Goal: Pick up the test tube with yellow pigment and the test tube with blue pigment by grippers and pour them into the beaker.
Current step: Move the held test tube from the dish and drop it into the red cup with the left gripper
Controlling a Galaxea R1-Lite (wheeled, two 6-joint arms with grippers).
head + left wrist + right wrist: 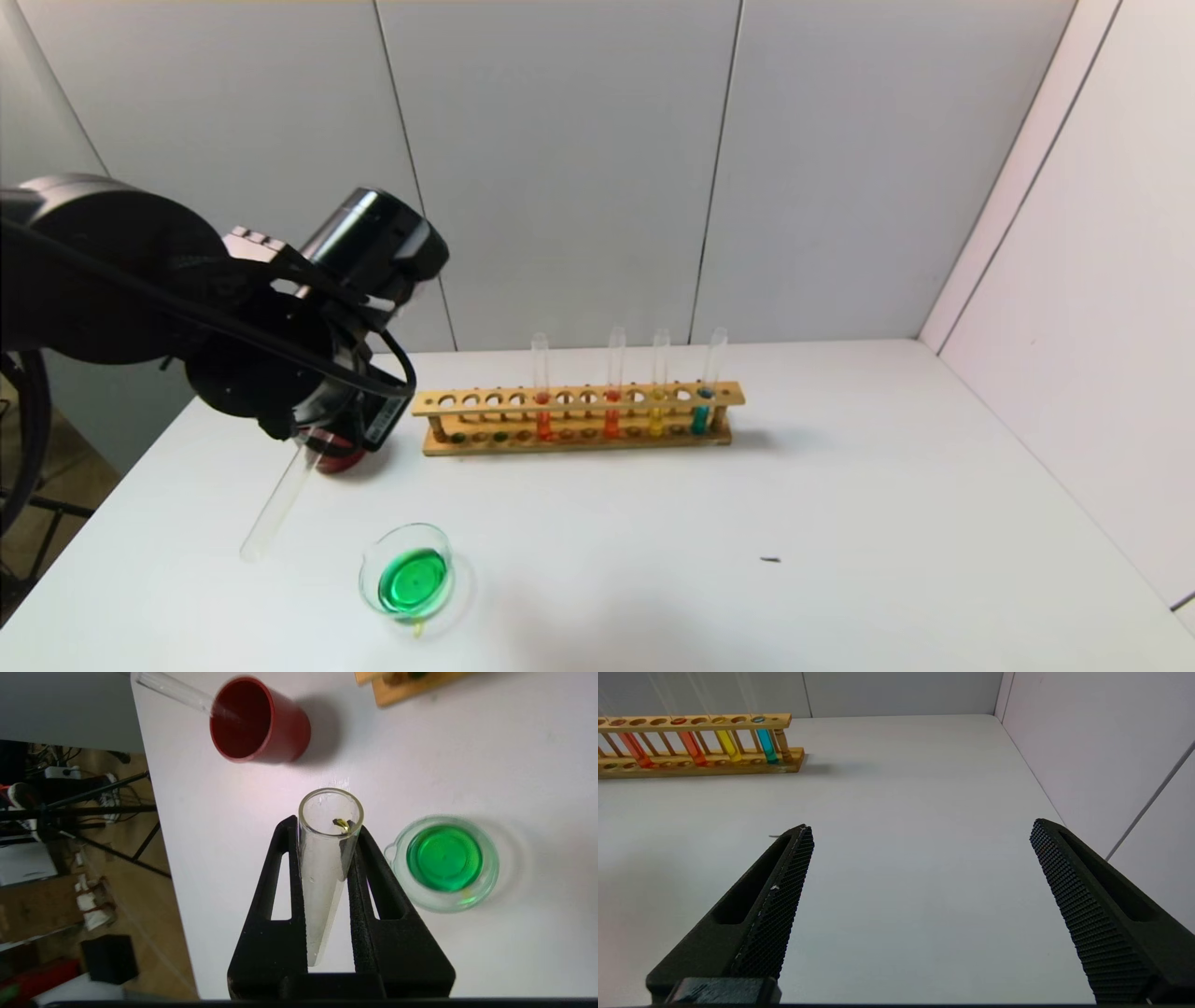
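Now, emptied test tube point(327, 868) between left end effector point(327, 826) fingers, beside beaker point(441, 863).

The beaker point(408, 581) sits before the rack point(577, 418), cup point(258, 719) at the rack's left.

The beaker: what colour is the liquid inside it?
Bright green, in the beaker; the left wrist view shows it best.

Right half of desk point(840, 523) open to right edge. Rack point(579, 420) blocks near back edge. Red cup point(336, 459) and beaker point(408, 579) crowd left side; narrow gap between.
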